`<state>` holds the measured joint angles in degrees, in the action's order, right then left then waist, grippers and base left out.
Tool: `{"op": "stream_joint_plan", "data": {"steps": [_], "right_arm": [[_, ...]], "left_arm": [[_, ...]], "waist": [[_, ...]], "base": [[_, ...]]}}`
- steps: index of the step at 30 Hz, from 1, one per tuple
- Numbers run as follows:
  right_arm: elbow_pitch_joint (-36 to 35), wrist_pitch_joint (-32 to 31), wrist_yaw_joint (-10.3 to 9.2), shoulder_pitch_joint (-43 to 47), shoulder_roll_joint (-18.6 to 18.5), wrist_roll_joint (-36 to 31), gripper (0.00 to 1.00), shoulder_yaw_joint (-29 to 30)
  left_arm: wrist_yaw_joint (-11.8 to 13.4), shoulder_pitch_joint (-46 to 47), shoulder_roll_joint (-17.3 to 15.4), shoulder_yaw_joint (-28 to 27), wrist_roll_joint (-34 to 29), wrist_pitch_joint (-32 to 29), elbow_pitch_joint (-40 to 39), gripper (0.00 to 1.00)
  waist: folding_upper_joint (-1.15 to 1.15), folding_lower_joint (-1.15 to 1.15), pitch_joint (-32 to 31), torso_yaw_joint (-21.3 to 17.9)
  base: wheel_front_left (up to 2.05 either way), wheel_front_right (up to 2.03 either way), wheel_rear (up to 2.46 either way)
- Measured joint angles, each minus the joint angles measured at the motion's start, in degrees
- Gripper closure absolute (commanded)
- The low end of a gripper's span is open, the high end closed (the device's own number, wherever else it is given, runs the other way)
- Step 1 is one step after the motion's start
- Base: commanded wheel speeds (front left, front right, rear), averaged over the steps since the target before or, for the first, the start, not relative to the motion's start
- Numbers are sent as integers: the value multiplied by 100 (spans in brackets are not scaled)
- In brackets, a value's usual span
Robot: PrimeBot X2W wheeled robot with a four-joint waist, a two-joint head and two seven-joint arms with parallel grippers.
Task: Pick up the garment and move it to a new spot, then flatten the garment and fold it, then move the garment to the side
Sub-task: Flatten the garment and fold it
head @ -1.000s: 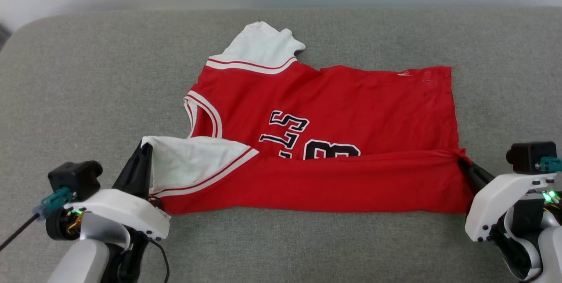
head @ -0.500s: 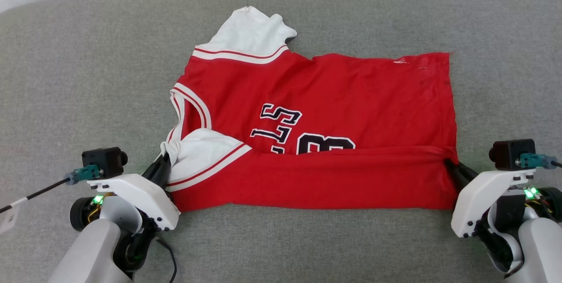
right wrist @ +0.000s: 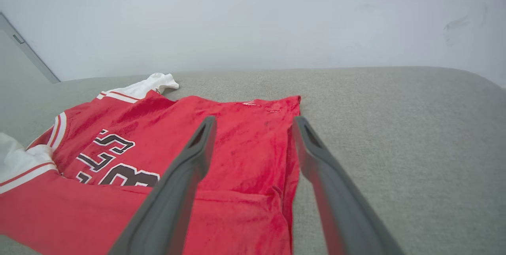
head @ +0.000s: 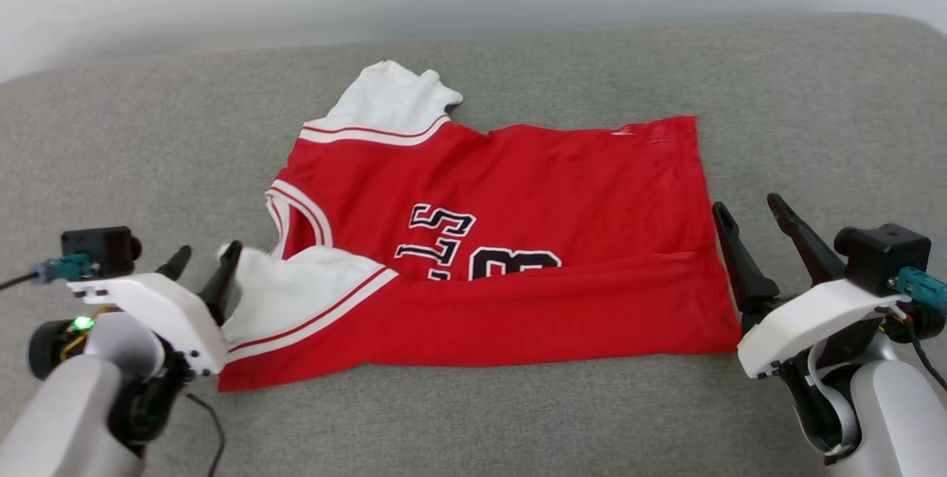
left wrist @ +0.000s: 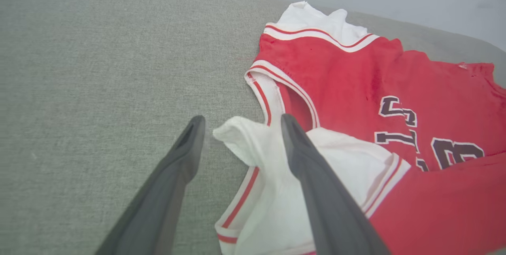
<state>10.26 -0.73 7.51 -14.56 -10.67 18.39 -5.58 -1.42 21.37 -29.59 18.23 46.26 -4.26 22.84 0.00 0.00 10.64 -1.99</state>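
Note:
The garment (head: 518, 188), a red jersey with white sleeves and black numbers, lies spread on the grey cushion with its near edge folded over toward the far side. In the left wrist view the near white sleeve (left wrist: 272, 191) lies loose between and under my spread fingers. My left gripper (head: 207, 261) stands open at that sleeve, holding nothing. My right gripper (head: 746, 205) stands open just right of the garment's hem edge (right wrist: 290, 156), fingers raised above the cloth. The garment (right wrist: 158, 140) also shows in the right wrist view.
The grey cushion (head: 473, 418) runs wide on all sides of the garment, with bare fabric to the left, right and near edge. A pale wall (right wrist: 253, 17) rises behind the cushion's far edge.
Both grippers have opened and let go of the garment's folded near edge, which now lies on the cushion. The right one has lifted off the cloth. The head camera has shifted.

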Motion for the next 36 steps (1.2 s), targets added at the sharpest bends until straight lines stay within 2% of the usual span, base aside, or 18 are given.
{"op": "stream_joint_plan", "data": {"steps": [7, 12, 17, 24, 25, 26, 30, 36], "right_arm": [[-426, 69, -1, 164, 167, -144, 0, 70], [-637, 47, -1, 272, 296, -233, 0, 99], [-648, 73, -1, 290, 398, -230, 0, 107], [-490, 101, -1, 226, 445, -166, 0, 130], [-477, 94, -1, 215, 441, -159, 0, 143], [-457, 78, -1, 213, 432, -125, 0, 166], [-455, -103, -1, 198, 344, -14, 0, 294], [-506, -659, -1, 182, 148, 149, 0, 441]], "left_arm": [[148, -337, -838, -55, 319, -1356, -844, 0], [342, -765, -1292, -75, 744, -2407, -1466, 0], [595, -1139, -1455, -99, 1131, -3041, -1771, 0], [669, -1293, -1432, -60, 1365, -3316, -1720, 0], [669, -1288, -1412, -53, 1381, -3336, -1707, 56], [670, -1284, -1378, -57, 1418, -3340, -1689, 100], [598, -1218, -1183, -7, 1466, -3287, -1616, 100], [459, -1156, -1082, -24, 1241, -2758, -1638, 100]], "waist": [[0, 0, -135, -252], [0, 0, -77, -398], [0, 0, 130, -526], [0, 0, 402, -703], [0, 0, 426, -720], [0, -1, 443, -732], [0, 0, 454, -726], [0, 0, 417, -621]], "base": [[0, 0, 0], [0, 0, 0], [0, 0, 0], [0, 0, 0], [0, 0, 0], [0, 0, 0], [0, 0, 0], [0, 0, 0]]}}
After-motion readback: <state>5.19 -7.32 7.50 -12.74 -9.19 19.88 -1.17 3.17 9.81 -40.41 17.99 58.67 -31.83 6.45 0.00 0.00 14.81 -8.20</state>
